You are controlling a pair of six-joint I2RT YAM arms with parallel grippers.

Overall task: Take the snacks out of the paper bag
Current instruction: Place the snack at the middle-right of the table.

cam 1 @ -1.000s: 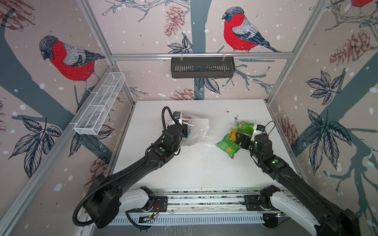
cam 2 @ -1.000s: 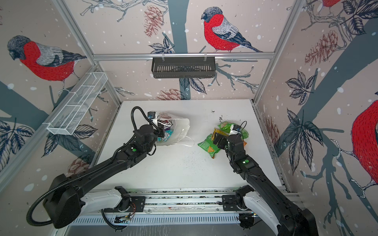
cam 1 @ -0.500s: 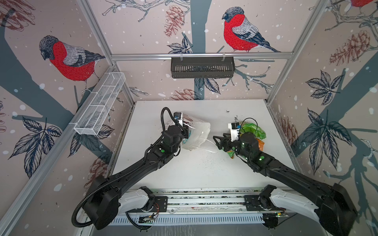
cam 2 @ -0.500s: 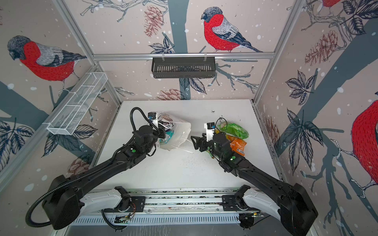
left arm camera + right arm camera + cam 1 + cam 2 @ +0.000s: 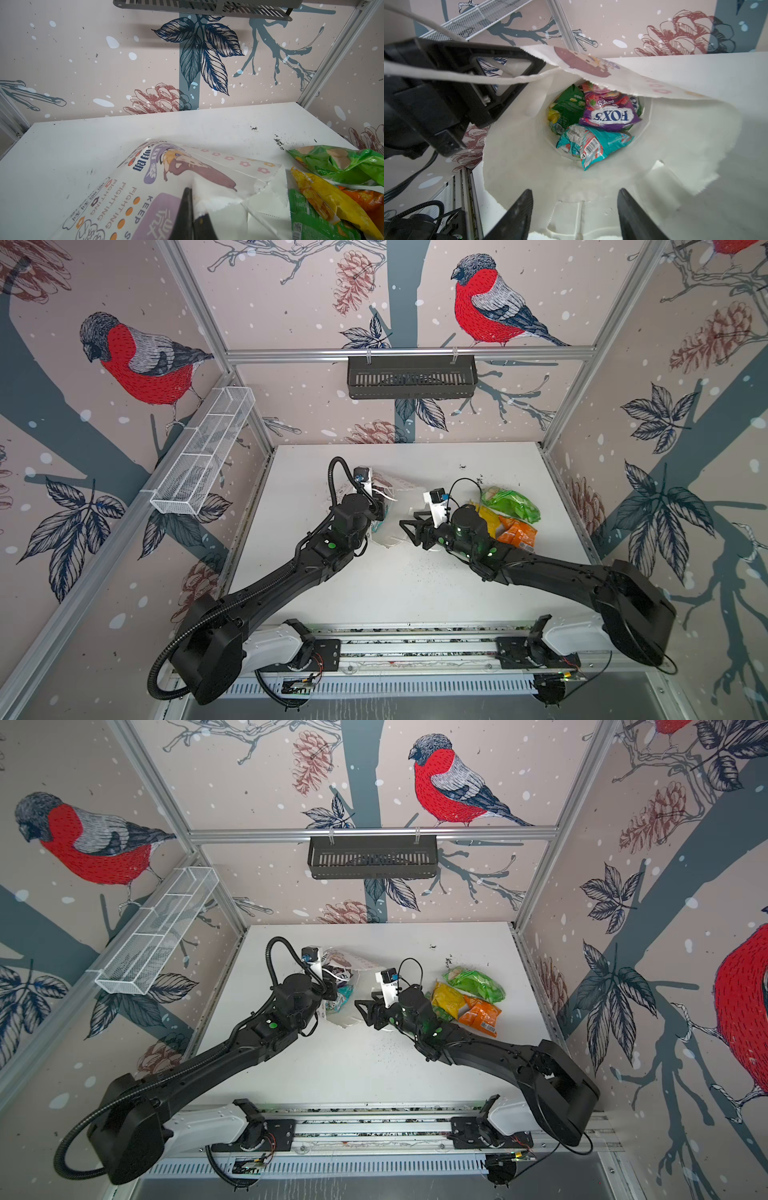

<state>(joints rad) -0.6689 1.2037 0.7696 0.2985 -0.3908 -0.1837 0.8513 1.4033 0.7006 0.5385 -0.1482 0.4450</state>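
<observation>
Snacks (image 5: 596,120) in paper bag (image 5: 529,162) ahead of empty, parted R jaws; L jaws tight on rim.

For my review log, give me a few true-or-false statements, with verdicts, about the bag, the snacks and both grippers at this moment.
1. The left gripper is shut on the paper bag. True.
2. The paper bag is empty. False: a purple packet and a teal packet, among others, lie inside it.
3. The right gripper holds a packet. False: its jaws are apart and empty, and it points into the bag's mouth.
4. A green packet, a yellow packet and an orange packet lie on the table outside the bag. True.
</observation>
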